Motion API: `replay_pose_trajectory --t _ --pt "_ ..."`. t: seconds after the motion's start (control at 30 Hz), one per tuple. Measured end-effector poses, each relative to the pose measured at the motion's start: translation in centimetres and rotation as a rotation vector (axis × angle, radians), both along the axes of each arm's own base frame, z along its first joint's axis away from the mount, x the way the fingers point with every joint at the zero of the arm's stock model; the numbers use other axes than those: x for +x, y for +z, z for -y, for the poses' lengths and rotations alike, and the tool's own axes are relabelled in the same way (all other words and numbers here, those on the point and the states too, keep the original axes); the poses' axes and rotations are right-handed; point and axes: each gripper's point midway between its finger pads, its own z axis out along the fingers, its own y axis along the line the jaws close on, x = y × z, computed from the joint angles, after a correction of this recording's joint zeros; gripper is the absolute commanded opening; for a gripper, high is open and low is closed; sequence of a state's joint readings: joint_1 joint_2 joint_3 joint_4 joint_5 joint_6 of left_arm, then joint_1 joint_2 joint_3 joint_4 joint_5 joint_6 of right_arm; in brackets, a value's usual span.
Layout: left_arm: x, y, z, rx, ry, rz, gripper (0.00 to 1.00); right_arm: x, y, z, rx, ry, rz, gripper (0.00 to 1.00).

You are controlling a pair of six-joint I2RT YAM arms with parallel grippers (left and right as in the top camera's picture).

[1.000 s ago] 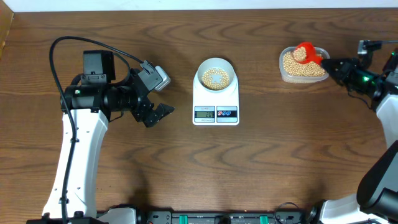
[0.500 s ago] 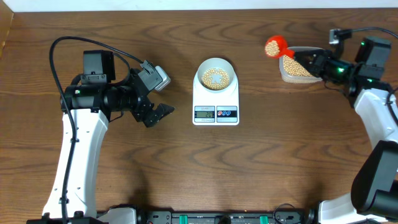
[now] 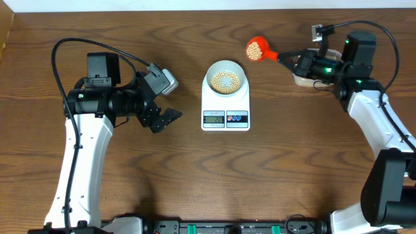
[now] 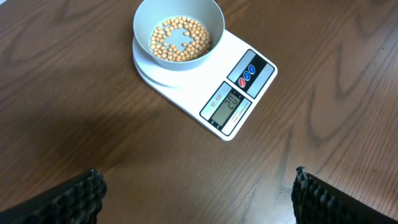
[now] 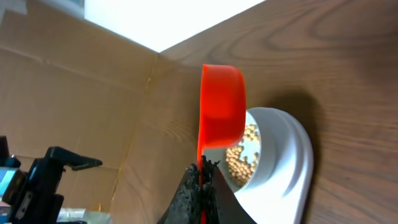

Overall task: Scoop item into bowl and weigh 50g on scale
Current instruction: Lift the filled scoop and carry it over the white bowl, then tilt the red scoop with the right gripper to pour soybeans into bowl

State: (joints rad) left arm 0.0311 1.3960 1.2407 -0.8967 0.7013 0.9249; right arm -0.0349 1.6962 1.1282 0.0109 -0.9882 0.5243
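White shells and black joints on left arm (image 3: pixel 81 162) and right arm (image 3: pixel 380 123); black cable (image 3: pixel 78 41) loops at ten o'clock; left gripper (image 4: pixel 196 196) has ribbed black pads (image 4: pixel 68 199).

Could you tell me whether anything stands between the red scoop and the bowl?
Nothing visible does: only bare table lies between the red scoop, held in the right gripper, and the bowl on the scale.

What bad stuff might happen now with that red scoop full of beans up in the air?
1. The red scoop hangs over the table, short of the bowl; a wobble might spill beans there.
2. The bowl already holds beans, so tipping the whole scoop in might overshoot the weight on the scale.
3. Pouring near the rim might bounce beans out.
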Motion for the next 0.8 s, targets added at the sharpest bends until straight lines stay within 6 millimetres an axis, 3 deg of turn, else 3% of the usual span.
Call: replay_pose_trajectory --t 0.4,0.6,0.8 --pt "0.0 0.0 0.0 0.000 0.000 0.000 0.98 -1.4 0.1 -4.1 -0.037 0.118 0.073 0.01" --pt "0.0 0.0 0.0 0.000 0.000 0.000 0.98 -1.7 -0.3 -4.4 -0.072 0.149 0.112 0.01" --pt "0.0 0.0 0.0 0.000 0.000 0.000 0.98 -2.5 -0.8 -6.0 -0.131 0.218 0.193 0.01"
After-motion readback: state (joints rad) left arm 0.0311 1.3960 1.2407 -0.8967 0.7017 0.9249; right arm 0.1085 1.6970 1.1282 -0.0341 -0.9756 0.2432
